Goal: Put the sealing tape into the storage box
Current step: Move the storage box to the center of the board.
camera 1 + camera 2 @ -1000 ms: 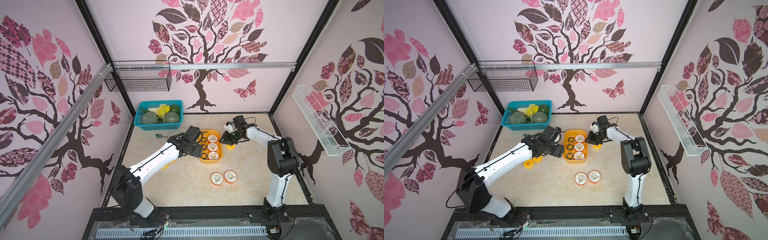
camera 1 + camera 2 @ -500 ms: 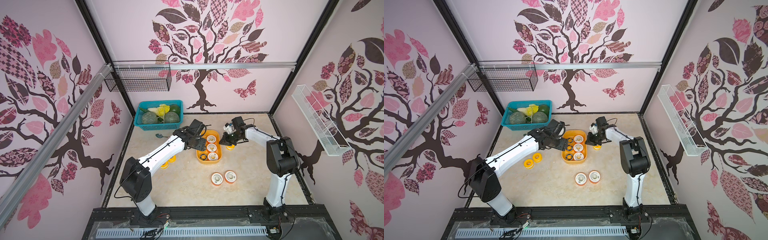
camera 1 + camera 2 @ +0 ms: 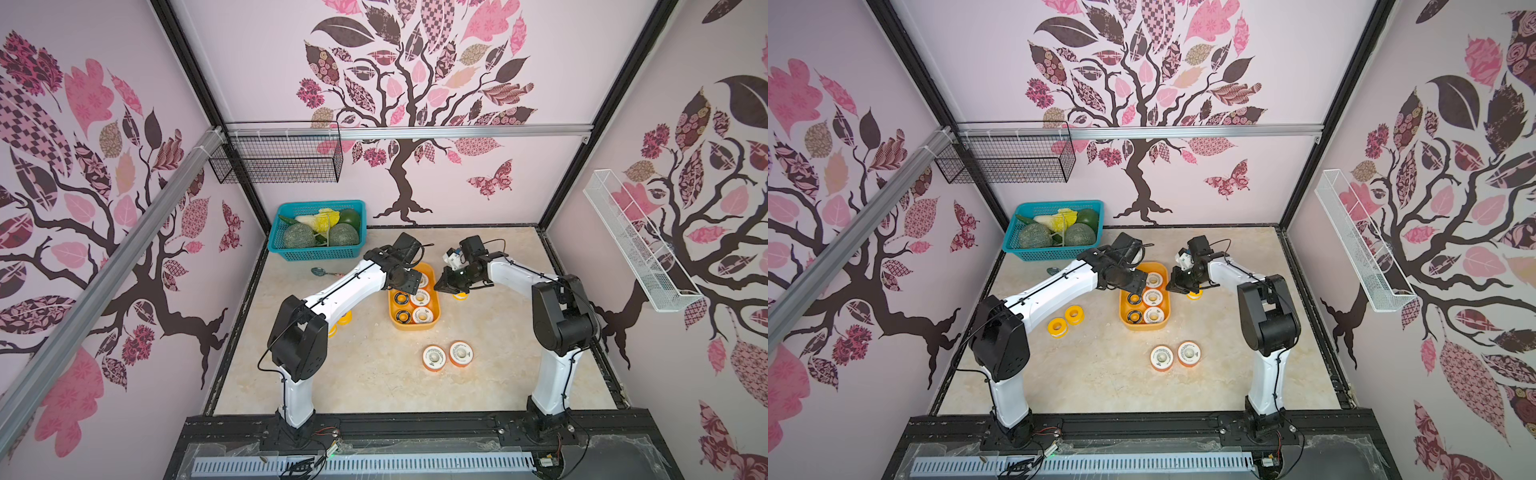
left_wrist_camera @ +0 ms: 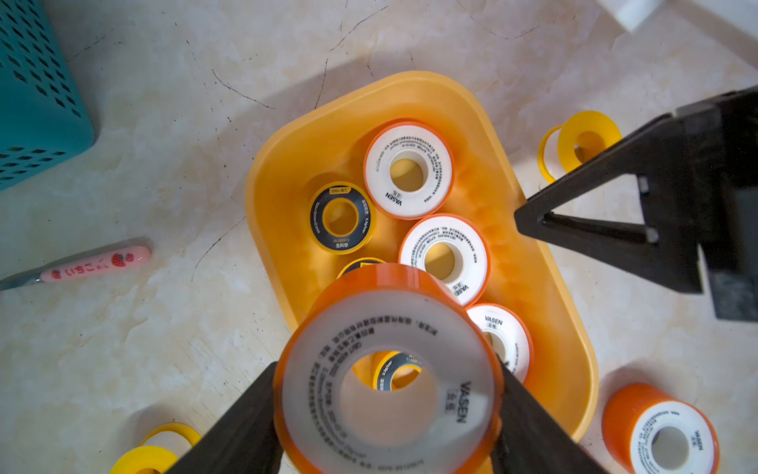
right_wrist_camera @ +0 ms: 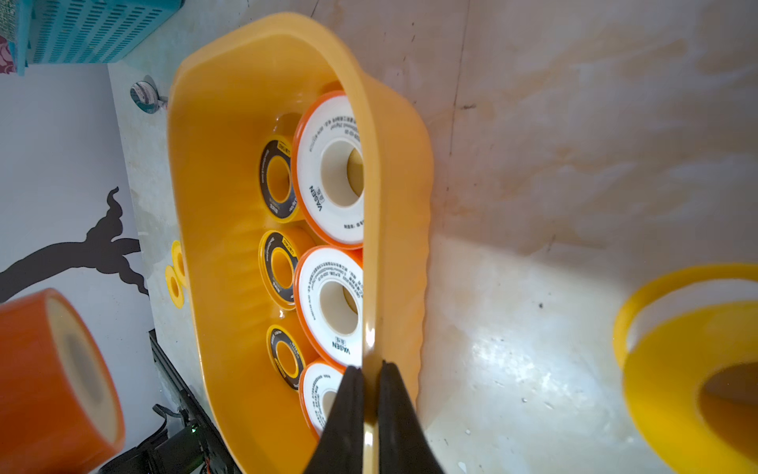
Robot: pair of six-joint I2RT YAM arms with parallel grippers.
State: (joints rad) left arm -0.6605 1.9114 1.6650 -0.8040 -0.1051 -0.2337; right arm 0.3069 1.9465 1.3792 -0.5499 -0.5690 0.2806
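Between the black fingers [image 4: 246, 422] of the left gripper [image 4: 385, 388] sits one orange-rimmed spool [image 4: 385, 324] of sealing tape. It is clamped by its rim on both sides, white face toward the wrist camera, and held above the storage box [image 4: 283, 172] on the side nearer the left arm. Across the box, the right gripper [image 5: 366, 383] is closed on the rim of the long wall nearer the right arm, one finger inside and one outside, pinching the plastic. Inside the storage box [image 3: 413, 327] six spools lie flat in two rows. Three white-faced spools [image 5: 328, 303] run along the wall that the right gripper pinches, and three smaller black-faced spools [image 5: 281, 266] run along the opposite wall. In both top views the left gripper hides the farthest of the black-faced ones. Just beside the box, on the right arm's side and near the right gripper, a plain yellow spool [image 5: 664, 369] rests on the marble-patterned surface [image 3: 374, 386]. Two more orange-rimmed spools [image 3: 1161, 357] lie side by side on the surface nearer the robot bases, well apart from the box. Two yellow spools [image 3: 1074, 314] lie together beside the left arm. A pink-handled spoon [image 4: 96, 262] lies between the box and the teal basket [image 3: 318, 253] of vegetables in the far left corner.
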